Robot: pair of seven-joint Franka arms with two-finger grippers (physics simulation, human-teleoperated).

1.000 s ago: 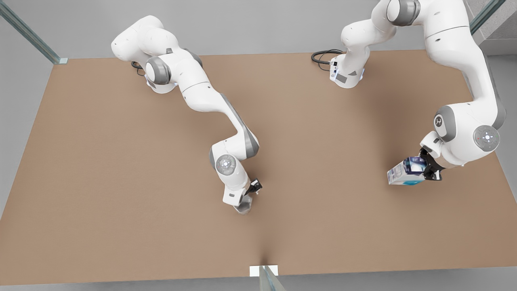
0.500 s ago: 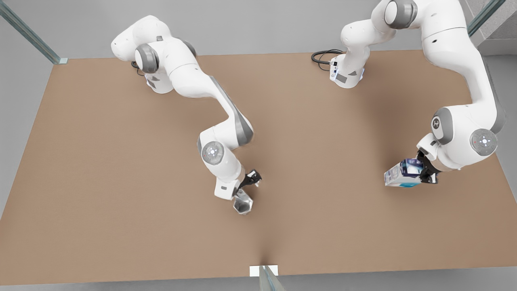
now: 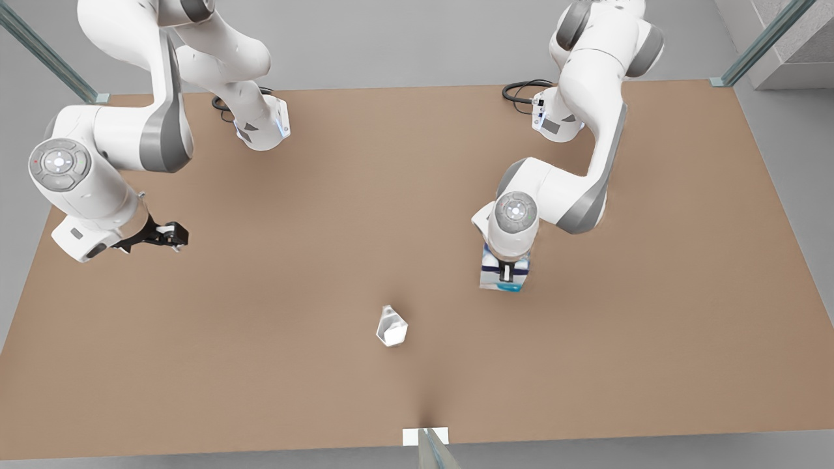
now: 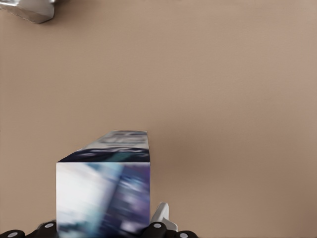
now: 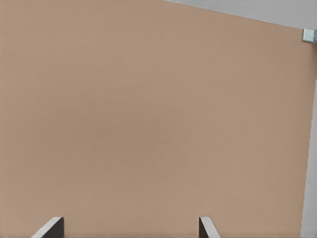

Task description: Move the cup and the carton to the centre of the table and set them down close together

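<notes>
I am holding the carton [image 3: 502,277] clenched in the left tool [image 3: 506,273], right of centre in the front view, low over the desk [image 3: 293,365]; the left wrist view shows the carton [image 4: 106,191] pinned between the fingers, though I cannot tell whether its base is touching the surface. The cup [image 3: 391,327] is standing free near the middle of the frame, below and left of the carton, well clear of both arms; in the left wrist view it is sitting at the upper left corner [image 4: 29,9]. The right tool [image 3: 171,234] is waiting released at the left of the front view, its fingertips [image 5: 52,227] spread over bare desk. In my judgement the step in hand is bringing the carton in beside the cup: I am advising a level carry toward the lower left, stopping just short of contact, then lowering flat before releasing. The main risk is nudging the light cup over. Nothing is lying between the two. A cable [image 3: 521,88] is coiled at the arm base, upper right, out of the path.
</notes>
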